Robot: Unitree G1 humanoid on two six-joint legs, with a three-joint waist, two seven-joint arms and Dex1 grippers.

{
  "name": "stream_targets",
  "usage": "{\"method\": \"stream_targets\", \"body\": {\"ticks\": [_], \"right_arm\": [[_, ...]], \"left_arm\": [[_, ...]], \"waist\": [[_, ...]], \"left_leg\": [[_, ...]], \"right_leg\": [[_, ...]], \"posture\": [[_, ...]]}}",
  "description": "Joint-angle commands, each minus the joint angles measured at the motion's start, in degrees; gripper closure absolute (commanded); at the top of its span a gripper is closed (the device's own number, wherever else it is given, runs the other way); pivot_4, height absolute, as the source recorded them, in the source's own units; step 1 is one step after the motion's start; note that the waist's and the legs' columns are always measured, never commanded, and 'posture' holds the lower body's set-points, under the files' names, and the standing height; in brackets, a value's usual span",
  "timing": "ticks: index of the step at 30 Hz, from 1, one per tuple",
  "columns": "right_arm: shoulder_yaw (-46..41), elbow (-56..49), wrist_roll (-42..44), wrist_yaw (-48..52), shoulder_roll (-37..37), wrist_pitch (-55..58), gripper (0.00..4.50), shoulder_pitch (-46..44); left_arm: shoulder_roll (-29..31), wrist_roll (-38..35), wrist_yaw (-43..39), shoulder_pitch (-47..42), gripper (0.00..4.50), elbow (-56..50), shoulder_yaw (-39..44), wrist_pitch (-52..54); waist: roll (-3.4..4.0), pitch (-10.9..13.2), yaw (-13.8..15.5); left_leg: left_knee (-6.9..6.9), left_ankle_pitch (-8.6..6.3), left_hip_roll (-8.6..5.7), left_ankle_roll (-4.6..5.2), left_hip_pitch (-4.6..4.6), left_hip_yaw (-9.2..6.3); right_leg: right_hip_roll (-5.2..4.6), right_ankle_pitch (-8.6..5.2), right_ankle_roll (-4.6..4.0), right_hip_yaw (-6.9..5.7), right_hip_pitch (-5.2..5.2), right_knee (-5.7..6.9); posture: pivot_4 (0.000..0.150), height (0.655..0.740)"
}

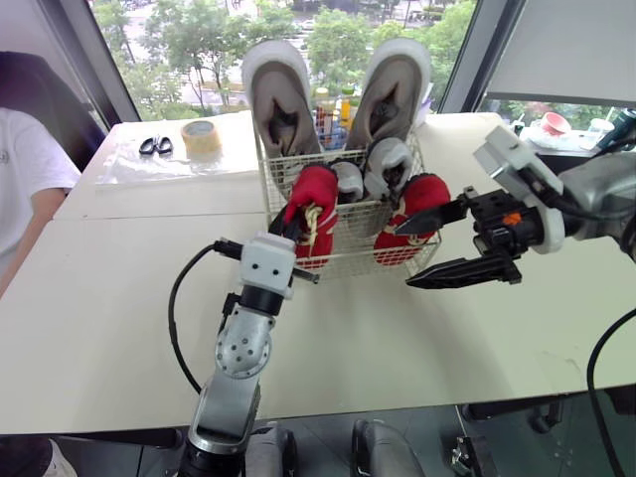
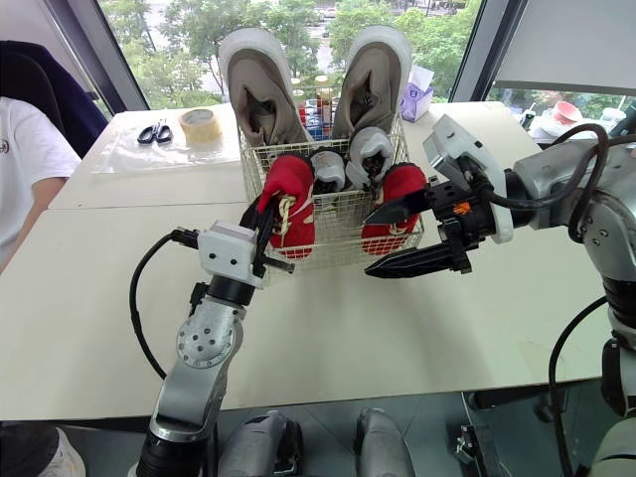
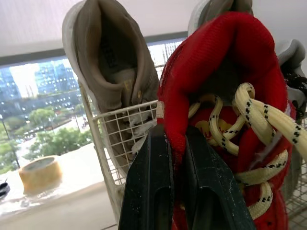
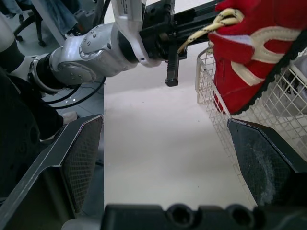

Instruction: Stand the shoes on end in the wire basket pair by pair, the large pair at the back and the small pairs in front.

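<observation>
A wire basket (image 1: 350,260) stands mid-table. Two large grey-beige shoes (image 1: 280,97) (image 1: 394,91) stand on end at its back. In front of them are two small grey-white shoes (image 1: 349,179) (image 1: 387,164). At the front left a red shoe (image 1: 316,194) stands upright, and my left gripper (image 3: 175,140) is shut on the edge of its opening beside the cream laces. A second red shoe (image 1: 421,199) stands at the front right. My right gripper (image 1: 405,256) is open just outside the basket's front right corner, its fingers pointing left across the basket front.
A tape roll (image 1: 201,137) and scissors (image 1: 155,146) lie on a plastic sheet at the back left. A person in a white shirt (image 1: 25,169) sits at the left edge. A pink cup (image 1: 554,123) stands far right.
</observation>
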Motion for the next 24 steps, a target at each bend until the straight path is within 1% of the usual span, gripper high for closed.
{"method": "stream_targets", "body": {"ticks": [1, 5, 7, 8, 10, 12, 15, 17, 19, 20, 21, 24], "right_arm": [[-1.5, 0.0, 0.2, 0.2, -0.1, -0.9, 0.00, -0.9], [-1.3, 0.3, -0.1, 0.0, 0.3, -1.4, 0.00, -0.8], [-1.2, 0.4, -0.2, 0.1, 0.3, -1.5, 0.00, -0.8], [-1.2, 0.5, -0.3, 0.1, 0.4, -1.7, 0.00, -0.7], [-1.2, 0.6, -0.4, 0.2, 0.4, -1.9, 0.00, -0.4], [-1.3, 0.7, -0.4, 0.3, 0.4, -2.0, 0.00, -0.1], [-1.4, 0.6, -0.3, 0.4, 0.4, -2.3, 0.00, 0.6], [-1.6, 0.4, 0.0, 0.3, 0.3, -2.2, 0.00, 0.8], [-1.9, 0.1, 0.2, 0.4, 0.2, -2.3, 0.00, 1.7], [-2.4, -0.3, 0.9, 0.4, 0.1, -1.7, 0.00, 2.3], [-3.1, -0.8, 2.0, 0.0, 0.2, -0.9, 0.00, 2.9], [-4.8, -2.1, 3.9, -1.4, 0.5, 0.1, 0.00, 5.0]], "left_arm": [[1.2, -0.2, -1.6, 1.6, 4.48, -2.3, 0.7, 3.7], [1.7, -2.3, -3.7, 1.5, 4.48, -5.3, 1.0, 7.6], [1.7, -4.3, -4.9, 1.8, 3.71, -7.0, 1.5, 9.3], [1.3, -6.6, -5.5, 1.8, 3.39, -8.2, 2.6, 11.9], [1.3, -9.9, -6.8, 1.5, 2.44, -10.2, 4.6, 16.5], [3.3, -13.5, -9.4, 1.0, 1.45, -13.9, 7.3, 21.9], [7.3, -23.4, -14.2, -1.0, 1.45, -20.2, 15.0, 31.6], [11.2, -26.8, -16.4, -3.1, 1.45, -22.4, 18.8, 34.7], [14.4, -32.8, -18.6, -5.2, 1.45, -23.4, 22.5, 40.1], [18.6, -34.9, -21.2, -6.8, 1.45, -22.9, 24.8, 42.3], [22.6, -37.8, -23.3, -9.8, 1.45, -20.7, 29.0, 45.3], [31.2, -45.9, -27.7, -14.6, 1.45, -15.8, 35.6, 52.5]], "waist": [[0.00, 0.0, -0.1], [0.00, 0.0, 0.0], [0.00, 0.0, 0.0], [0.00, 0.0, 0.0], [0.00, 0.0, 0.0], [-0.01, 0.0, 0.0], [-0.02, 0.0, 0.0], [-0.01, 0.0, 0.0], [-0.01, 0.0, 0.0], [-0.03, 0.0, 0.1], [-0.11, 0.1, 0.1], [-0.09, 0.1, 0.0]], "left_leg": [[-0.01, 0.00, 0.00, 0.00, 0.00, 0.01], [-0.01, 0.00, 0.01, 0.00, -0.06, 0.01], [-0.01, 0.00, 0.01, 0.00, -0.08, 0.01], [-0.01, 0.00, 0.01, 0.00, -0.14, 0.01], [0.01, 0.00, 0.01, 0.00, -0.29, 0.00], [0.03, 0.01, 0.01, 0.01, -0.38, 0.00], [0.02, 0.01, 0.02, 0.01, -0.40, 0.00], [0.02, 0.01, 0.02, 0.01, -0.40, -0.01], [0.03, 0.01, 0.02, 0.00, -0.40, -0.01], [0.04, 0.01, 0.02, 0.00, -0.38, -0.02], [0.04, 0.01, 0.01, 0.00, -0.38, -0.02], [0.05, 0.06, 0.02, -0.07, -0.39, -0.07]], "right_leg": [[0.02, 0.00, 0.00, 0.00, -0.01, -0.01], [0.12, 0.00, 0.00, 0.01, -0.07, 0.00], [0.12, 0.00, 0.00, 0.01, -0.08, -0.01], [0.12, 0.00, 0.00, 0.01, -0.14, -0.01], [0.13, 0.00, 0.00, 0.01, -0.31, 0.02], [0.16, 0.01, 0.00, 0.01, -0.40, 0.03], [0.20, 0.01, 0.00, 0.01, -0.43, 0.03], [0.21, 0.01, 0.00, 0.01, -0.43, 0.03], [0.23, 0.01, 0.00, 0.02, -0.41, 0.03], [0.24, 0.01, 0.00, 0.02, -0.36, 0.03], [0.24, 0.01, 0.01, 0.02, -0.35, 0.03], [0.31, 0.01, 0.00, 0.03, -0.37, 0.04]], "posture": [[0.150, 0.7400], [0.150, 0.7400], [0.150, 0.7400], [0.150, 0.7400], [0.150, 0.7400], [0.150, 0.7400], [0.150, 0.7400], [0.150, 0.7400], [0.150, 0.7400], [0.150, 0.7400], [0.150, 0.7400], [0.150, 0.7400]]}}
